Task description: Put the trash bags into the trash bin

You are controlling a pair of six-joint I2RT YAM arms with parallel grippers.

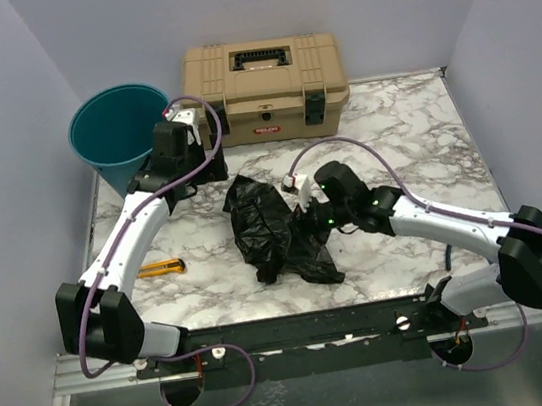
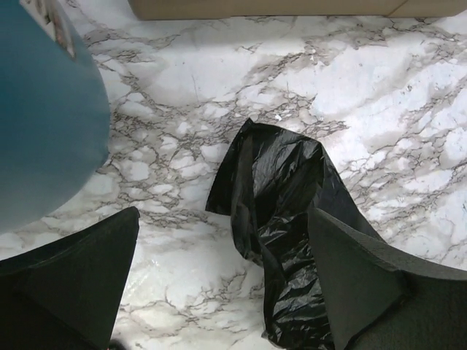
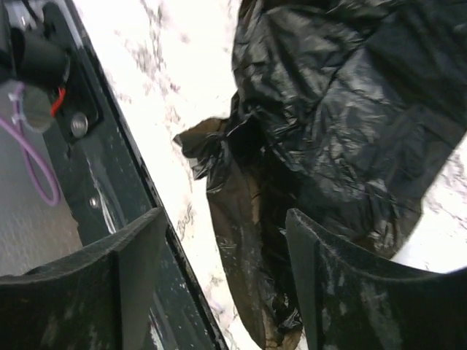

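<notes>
1. The trash bin (image 1: 119,123) stands at the far left corner of the table (image 1: 424,141).
2. The left hand (image 2: 224,215), near it, is spread and empty.
3. The trash bag (image 1: 275,228) lies crumpled mid-table.
4. The right hand (image 3: 225,215) hangs spread over the bag's right edge, pinching nothing.

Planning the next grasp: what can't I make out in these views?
Trash bags: one or several; top view, crumpled into one heap; right wrist view blurred and cropped.
Trash bin: base; top view, behind the left arm; left wrist view shows only blurred wall.
Yellow item: top view, too small to identify.
</notes>
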